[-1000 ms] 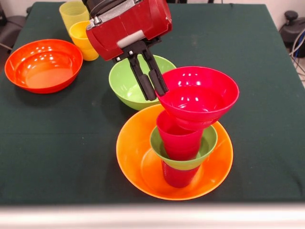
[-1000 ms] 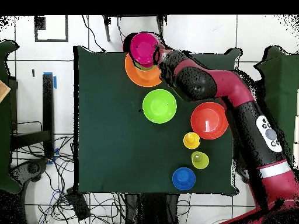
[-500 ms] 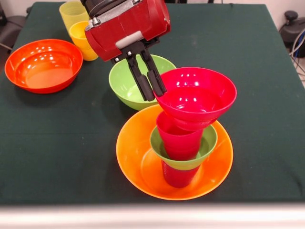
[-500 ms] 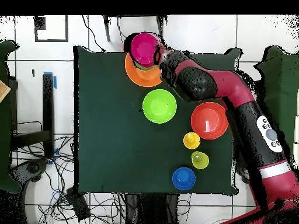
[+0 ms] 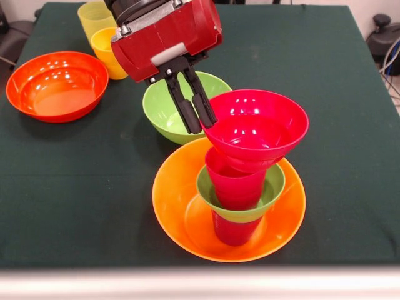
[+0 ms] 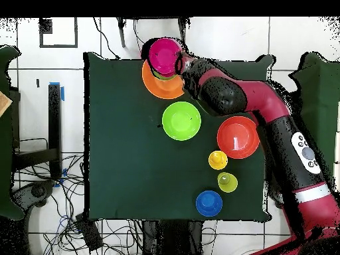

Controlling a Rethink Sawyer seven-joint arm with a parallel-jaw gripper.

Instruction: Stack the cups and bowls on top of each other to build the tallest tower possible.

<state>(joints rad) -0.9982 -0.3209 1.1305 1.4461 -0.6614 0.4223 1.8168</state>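
The tower stands in the large yellow-orange bowl (image 5: 181, 212): a lower cup (image 5: 234, 230) that looks reddish here, the small green bowl (image 5: 215, 199) on it, and the red-pink cup (image 5: 234, 184) on top. My gripper (image 5: 201, 120) is shut on the left rim of the small red-pink bowl (image 5: 256, 128). It holds that bowl tilted right at the mouth of the red-pink cup; I cannot tell whether they touch. In the overhead view the gripper (image 6: 179, 63) and the red-pink bowl (image 6: 163, 55) cover the tower.
The large green bowl (image 5: 159, 106) sits just behind the tower. The orange-red bowl (image 5: 56, 84), the yellow-orange cup (image 5: 107, 53) and the pale yellow cup (image 5: 94, 15) stand at the back left. The small blue bowl (image 6: 208, 203) shows only overhead.
My gripper has lowered the red-pink bowl slightly over the tower. Everything else is still.
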